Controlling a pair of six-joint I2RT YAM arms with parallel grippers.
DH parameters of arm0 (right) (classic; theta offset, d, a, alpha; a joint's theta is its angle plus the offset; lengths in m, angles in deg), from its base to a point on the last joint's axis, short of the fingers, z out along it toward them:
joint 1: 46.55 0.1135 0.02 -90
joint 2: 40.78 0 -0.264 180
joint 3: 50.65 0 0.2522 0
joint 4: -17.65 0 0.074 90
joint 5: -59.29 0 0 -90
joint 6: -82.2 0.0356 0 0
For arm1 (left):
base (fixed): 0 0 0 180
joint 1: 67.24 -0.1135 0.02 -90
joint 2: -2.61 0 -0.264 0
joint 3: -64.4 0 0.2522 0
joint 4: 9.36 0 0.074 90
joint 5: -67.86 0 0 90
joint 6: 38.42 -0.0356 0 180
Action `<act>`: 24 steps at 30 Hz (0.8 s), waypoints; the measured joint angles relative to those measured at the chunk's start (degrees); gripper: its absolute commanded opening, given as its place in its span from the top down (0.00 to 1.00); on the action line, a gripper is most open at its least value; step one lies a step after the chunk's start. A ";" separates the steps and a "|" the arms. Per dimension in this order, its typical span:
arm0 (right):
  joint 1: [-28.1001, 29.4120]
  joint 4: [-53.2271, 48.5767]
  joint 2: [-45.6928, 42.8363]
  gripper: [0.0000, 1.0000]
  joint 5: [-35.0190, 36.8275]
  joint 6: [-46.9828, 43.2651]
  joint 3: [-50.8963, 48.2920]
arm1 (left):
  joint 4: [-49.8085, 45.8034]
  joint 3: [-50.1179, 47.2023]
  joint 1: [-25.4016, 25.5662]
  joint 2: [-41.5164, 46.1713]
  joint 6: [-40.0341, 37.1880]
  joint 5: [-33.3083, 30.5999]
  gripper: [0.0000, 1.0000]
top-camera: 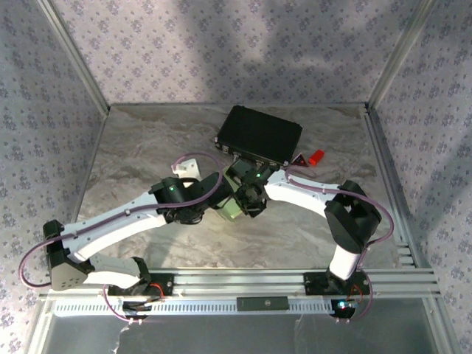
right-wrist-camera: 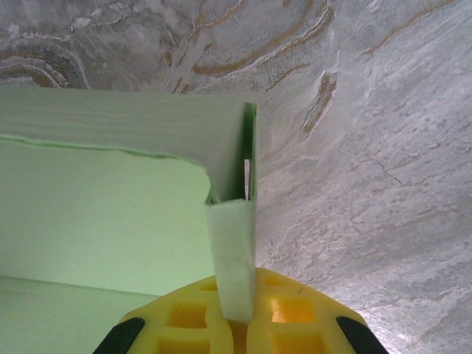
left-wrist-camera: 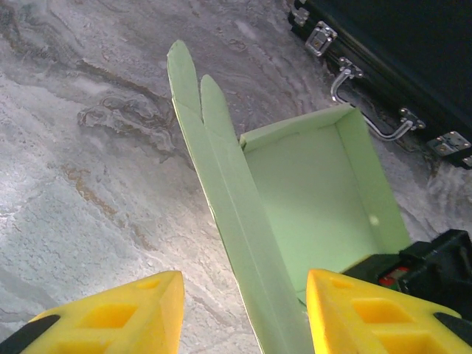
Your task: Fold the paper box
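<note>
Nearby, black case (top-camera: 259, 135) behind paper box (left-wrist-camera: 317, 199); right gripper (right-wrist-camera: 236, 313) pinching wall, left gripper (left-wrist-camera: 243, 299) wide.

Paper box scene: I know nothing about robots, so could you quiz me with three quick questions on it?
1. What is the right gripper pinching? A the paper box; B a spoon; C nothing.
2. True or false: the left gripper is open, held above the box's long flap.
3. Fill in: the hard case beside the box is coloured ____.
Key: 1 A; 2 true; 3 black.
</note>
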 measured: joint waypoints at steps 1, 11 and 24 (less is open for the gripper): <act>0.00 0.17 0.00 1.00 -0.26 0.09 -0.02 | 0.37 -0.35 -0.35 -0.33 -0.02 0.02 0.54; 0.00 1.20 0.00 1.00 -1.38 0.81 -1.55 | 3.13 -0.52 -1.05 -3.43 -0.76 0.90 0.90; 0.37 4.35 -0.37 0.27 -3.67 1.07 -4.15 | 0.92 0.68 -1.31 -4.17 -5.38 -0.20 1.00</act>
